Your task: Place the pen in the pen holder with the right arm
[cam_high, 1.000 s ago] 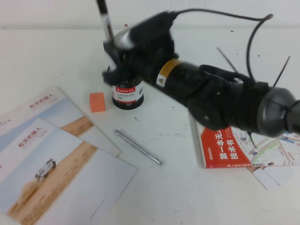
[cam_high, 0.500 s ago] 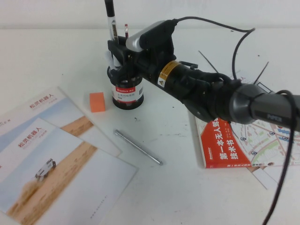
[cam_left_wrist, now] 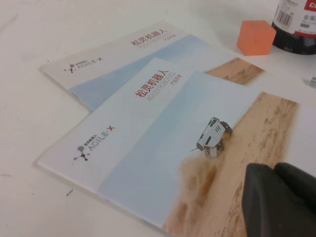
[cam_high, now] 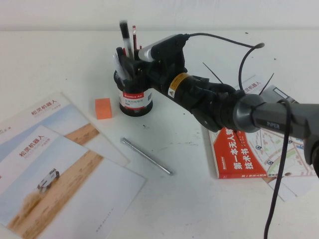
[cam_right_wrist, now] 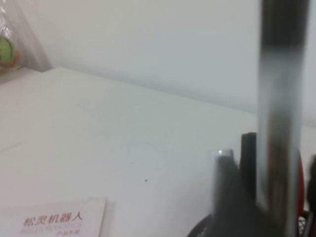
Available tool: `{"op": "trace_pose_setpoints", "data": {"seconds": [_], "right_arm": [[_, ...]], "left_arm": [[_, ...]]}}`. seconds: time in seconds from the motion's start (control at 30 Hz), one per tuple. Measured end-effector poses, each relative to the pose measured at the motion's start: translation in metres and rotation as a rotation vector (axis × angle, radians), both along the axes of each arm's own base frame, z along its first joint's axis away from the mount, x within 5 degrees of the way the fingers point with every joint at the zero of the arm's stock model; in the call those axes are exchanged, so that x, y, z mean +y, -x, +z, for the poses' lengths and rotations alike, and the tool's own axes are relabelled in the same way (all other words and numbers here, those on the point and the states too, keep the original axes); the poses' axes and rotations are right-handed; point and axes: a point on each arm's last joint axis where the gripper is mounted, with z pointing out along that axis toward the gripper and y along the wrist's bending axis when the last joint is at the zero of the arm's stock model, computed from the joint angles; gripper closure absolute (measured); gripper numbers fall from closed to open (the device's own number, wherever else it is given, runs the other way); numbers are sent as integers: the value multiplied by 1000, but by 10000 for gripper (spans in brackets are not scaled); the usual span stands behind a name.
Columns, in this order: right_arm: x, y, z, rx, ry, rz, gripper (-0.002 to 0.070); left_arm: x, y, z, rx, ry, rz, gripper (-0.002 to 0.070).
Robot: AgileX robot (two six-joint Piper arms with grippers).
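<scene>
The pen stands upright with its black end up and its lower part down inside the pen holder, a black mesh cup with a white and red label. My right gripper hangs over the holder's rim, open, its fingers on either side of the pen. In the right wrist view the pen rises blurred beside a finger. My left gripper is shut and empty, low over the brochures, and is out of the high view.
A red pencil also stands in the holder. An orange block lies left of it. A thin silver pen lies in front. Two brochures cover the front left. A red book lies under my right arm.
The pen has gone from tilted to upright and sunk well down into the holder. My right gripper has dropped well down toward the rim.
</scene>
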Motion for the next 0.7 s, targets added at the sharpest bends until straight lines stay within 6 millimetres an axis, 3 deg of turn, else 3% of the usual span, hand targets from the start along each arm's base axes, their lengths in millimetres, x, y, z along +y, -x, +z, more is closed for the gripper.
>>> {"op": "trace_pose_setpoints", "data": {"seconds": [0.1, 0.2, 0.27, 0.37, 0.43, 0.57, 0.7], "right_arm": [[-2, -1, 0, 14, -14, -7, 239], [-4, -2, 3, 17, -10, -8, 213], [-4, 0, 12, -1, -4, 5, 270], [-9, 15, 43, -61, -42, 45, 528], [-16, 30, 62, -115, -88, 77, 622], [-40, 74, 104, -279, -183, 120, 680], [-69, 111, 115, -357, -157, 66, 692]], "left_arm": [[0, 0, 0, 0, 0, 0, 676], [0, 0, 0, 0, 0, 0, 676], [0, 0, 0, 0, 0, 0, 676], [0, 0, 0, 0, 0, 0, 676], [0, 0, 0, 0, 0, 0, 676], [0, 0, 0, 0, 0, 0, 676], [0, 0, 0, 0, 0, 0, 676]]}}
